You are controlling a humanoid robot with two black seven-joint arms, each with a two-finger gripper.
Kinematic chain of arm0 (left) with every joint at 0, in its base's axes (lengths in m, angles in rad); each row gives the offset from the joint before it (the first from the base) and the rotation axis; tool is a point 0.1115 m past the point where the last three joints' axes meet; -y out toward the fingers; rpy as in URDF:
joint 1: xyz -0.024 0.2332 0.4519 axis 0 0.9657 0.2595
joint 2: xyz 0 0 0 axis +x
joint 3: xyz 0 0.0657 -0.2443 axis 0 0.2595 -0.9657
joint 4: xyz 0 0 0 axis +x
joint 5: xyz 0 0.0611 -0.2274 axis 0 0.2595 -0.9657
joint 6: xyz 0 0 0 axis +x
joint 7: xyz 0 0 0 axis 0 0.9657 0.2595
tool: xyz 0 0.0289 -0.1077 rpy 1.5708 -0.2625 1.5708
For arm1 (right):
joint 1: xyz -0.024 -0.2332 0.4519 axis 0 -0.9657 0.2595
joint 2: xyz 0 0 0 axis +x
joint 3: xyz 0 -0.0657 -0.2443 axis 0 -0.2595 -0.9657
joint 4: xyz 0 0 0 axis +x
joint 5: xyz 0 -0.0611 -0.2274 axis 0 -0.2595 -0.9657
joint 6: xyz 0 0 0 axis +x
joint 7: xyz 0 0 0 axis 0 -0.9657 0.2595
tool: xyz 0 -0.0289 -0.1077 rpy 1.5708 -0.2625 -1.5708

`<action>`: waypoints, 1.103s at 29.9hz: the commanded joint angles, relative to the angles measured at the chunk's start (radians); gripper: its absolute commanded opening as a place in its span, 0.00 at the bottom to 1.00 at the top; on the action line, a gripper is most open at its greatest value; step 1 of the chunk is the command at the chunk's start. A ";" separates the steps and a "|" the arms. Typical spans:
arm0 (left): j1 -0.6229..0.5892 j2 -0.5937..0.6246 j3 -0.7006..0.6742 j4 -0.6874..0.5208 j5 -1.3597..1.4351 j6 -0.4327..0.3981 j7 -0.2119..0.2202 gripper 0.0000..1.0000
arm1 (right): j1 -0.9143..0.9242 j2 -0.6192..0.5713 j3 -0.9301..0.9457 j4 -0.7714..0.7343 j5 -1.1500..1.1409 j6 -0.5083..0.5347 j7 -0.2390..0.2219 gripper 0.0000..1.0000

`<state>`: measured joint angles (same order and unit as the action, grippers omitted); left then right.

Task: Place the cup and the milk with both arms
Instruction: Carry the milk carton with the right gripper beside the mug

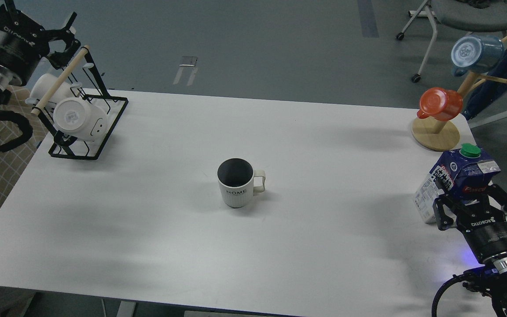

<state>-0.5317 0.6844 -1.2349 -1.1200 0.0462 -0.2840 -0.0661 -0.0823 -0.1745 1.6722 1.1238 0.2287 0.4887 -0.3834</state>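
Observation:
The cup, an off-white ribbed mug with a dark inside and "HOME" in black, stands upright in the middle of the white table, handle to the right, and nothing touches it. The milk, a dark-blue and white carton with a green cap, stands near the table's right edge. My right gripper is open, with a finger on each side of the carton's lower part. My left gripper is open and empty at the far left, above the black rack.
A black wire rack with a wooden bar holds white smiley mugs at the back left. A wooden mug tree with an orange mug and a blue mug stands at the back right. A chair is beyond.

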 commanded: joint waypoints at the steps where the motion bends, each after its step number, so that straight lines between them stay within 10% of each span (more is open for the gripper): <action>1: -0.001 0.001 0.002 -0.001 0.001 0.005 0.000 0.98 | -0.002 0.001 0.000 0.056 0.004 0.000 0.000 0.08; 17: 0.001 0.001 0.015 0.000 0.006 0.011 0.017 0.98 | 0.180 0.175 -0.256 0.114 -0.006 0.000 0.000 0.13; 33: 0.029 0.029 0.015 0.000 0.006 0.026 0.045 0.98 | 0.360 0.175 -0.519 -0.148 -0.006 0.000 -0.006 0.16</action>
<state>-0.5154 0.7131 -1.2160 -1.1198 0.0522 -0.2578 -0.0193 0.2661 0.0002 1.1785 0.9742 0.2181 0.4887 -0.3847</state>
